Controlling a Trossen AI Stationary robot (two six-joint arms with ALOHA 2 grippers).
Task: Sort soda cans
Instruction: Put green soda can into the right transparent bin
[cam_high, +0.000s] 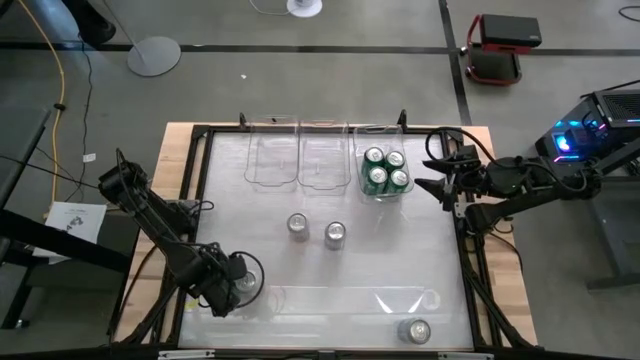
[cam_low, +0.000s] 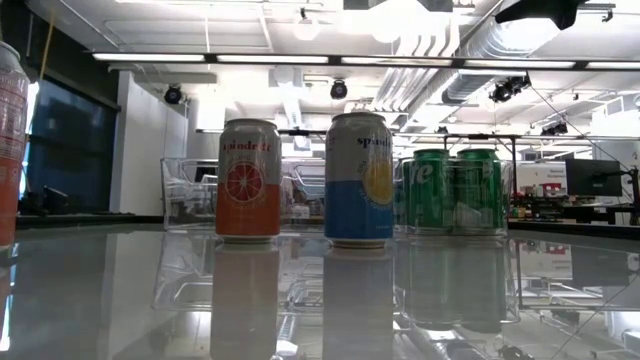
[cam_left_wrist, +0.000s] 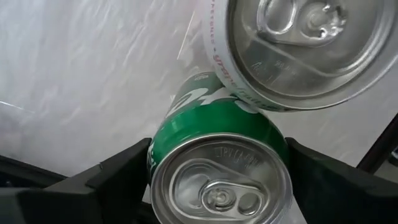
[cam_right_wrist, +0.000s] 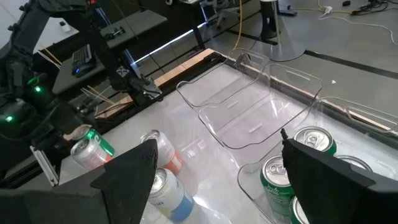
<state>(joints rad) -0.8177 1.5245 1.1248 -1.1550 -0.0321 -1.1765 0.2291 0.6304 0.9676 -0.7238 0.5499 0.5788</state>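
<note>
My left gripper (cam_high: 232, 283) is at the table's near left, pointing down, with a green soda can (cam_left_wrist: 217, 124) between its fingers. A white can with red lettering (cam_left_wrist: 298, 50) stands right beside the green one and also shows as the can at the picture's left edge (cam_low: 8, 140). An orange can (cam_high: 298, 225) and a blue-and-yellow can (cam_high: 335, 234) stand at mid-table. Several green cans (cam_high: 386, 170) stand in the far right clear bin. My right gripper (cam_high: 432, 186) hovers open beside that bin, nothing between its fingers (cam_right_wrist: 217, 186). My left gripper comes from above, fingers pointing down, one on each side of the green can's upper body (cam_left_wrist: 152, 155). Both fingers (cam_left_wrist: 124, 177) lie against the can's wall with no gap showing. The can is upright with its silver top up. Its foot is hidden.
Two clear bins (cam_high: 272, 160) (cam_high: 322, 160) with nothing in them stand at the far edge, left of the bin with cans. A clear sheet (cam_high: 350, 300) lies along the near edge. One more can (cam_high: 415, 330) is at the near right. A black frame (cam_high: 200, 140) rims the table.
</note>
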